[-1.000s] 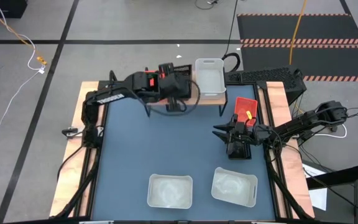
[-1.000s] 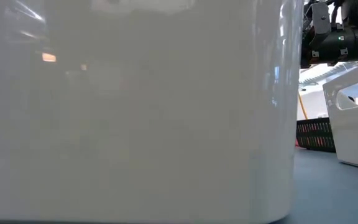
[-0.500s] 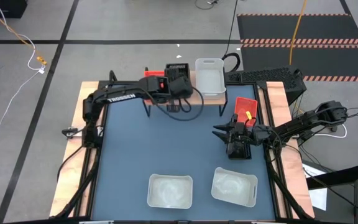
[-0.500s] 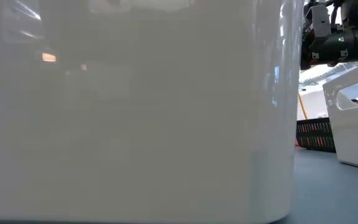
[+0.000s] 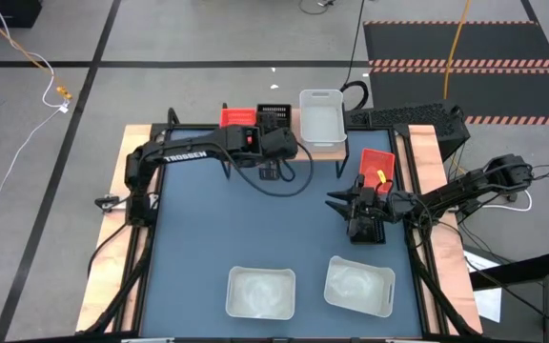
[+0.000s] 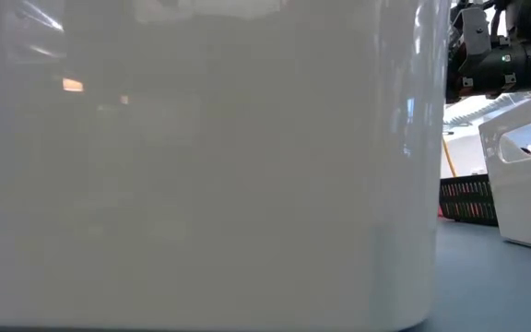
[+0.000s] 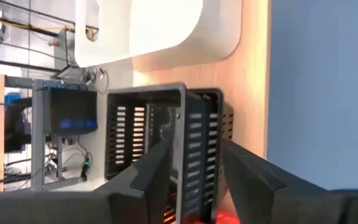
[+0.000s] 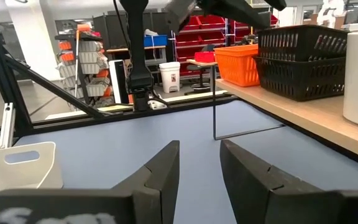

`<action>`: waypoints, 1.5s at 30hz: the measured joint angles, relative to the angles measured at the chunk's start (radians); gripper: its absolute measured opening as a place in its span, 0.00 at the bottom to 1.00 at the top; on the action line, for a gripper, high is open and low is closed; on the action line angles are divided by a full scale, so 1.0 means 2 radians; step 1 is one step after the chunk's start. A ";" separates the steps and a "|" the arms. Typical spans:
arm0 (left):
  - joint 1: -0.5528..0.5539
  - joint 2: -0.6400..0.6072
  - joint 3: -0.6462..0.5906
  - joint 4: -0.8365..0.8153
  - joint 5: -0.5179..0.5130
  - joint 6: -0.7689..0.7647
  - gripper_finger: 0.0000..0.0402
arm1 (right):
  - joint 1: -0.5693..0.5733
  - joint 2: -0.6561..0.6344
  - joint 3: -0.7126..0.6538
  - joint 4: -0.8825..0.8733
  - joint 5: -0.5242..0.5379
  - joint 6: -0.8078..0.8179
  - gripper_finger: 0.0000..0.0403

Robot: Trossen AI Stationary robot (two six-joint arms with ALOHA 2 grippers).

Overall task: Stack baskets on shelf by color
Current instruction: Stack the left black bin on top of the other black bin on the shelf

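Observation:
On the shelf [image 5: 305, 147] at the table's far edge stand a red basket [image 5: 239, 115], a black slotted basket [image 5: 274, 116] and a white basket [image 5: 321, 117] in a row, each on its base. My left gripper [image 7: 194, 171] is open at the black basket [image 7: 148, 130]: one finger stands over its inside, the other outside its near wall. My right gripper [image 8: 199, 168] is open over the table's right half with nothing between its fingers, next to a red basket [image 5: 377, 164] on the table. My left gripper's fingers [image 7: 244, 168] stand on either side of the black basket's near wall [image 7: 201, 143], coming at a slant from the table's near side. Whether they touch that wall, I cannot tell. The basket rests on another black basket.
Two white baskets [image 5: 261, 291] [image 5: 358, 285] stand near the table's front edge; one of them [image 6: 201, 166] fills most of the low view. Another black basket [image 6: 468, 201] stands on the table behind them. Bare blue tabletop [image 5: 227, 229] lies in the middle.
My left gripper has come down to the black basket on the shelf. The red and black baskets, half covered by it a second ago, now show side by side on the shelf.

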 joint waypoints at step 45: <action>0.068 0.002 -0.001 0.019 0.105 -0.107 0.27 | 0.000 0.000 0.000 0.000 -0.002 0.015 0.27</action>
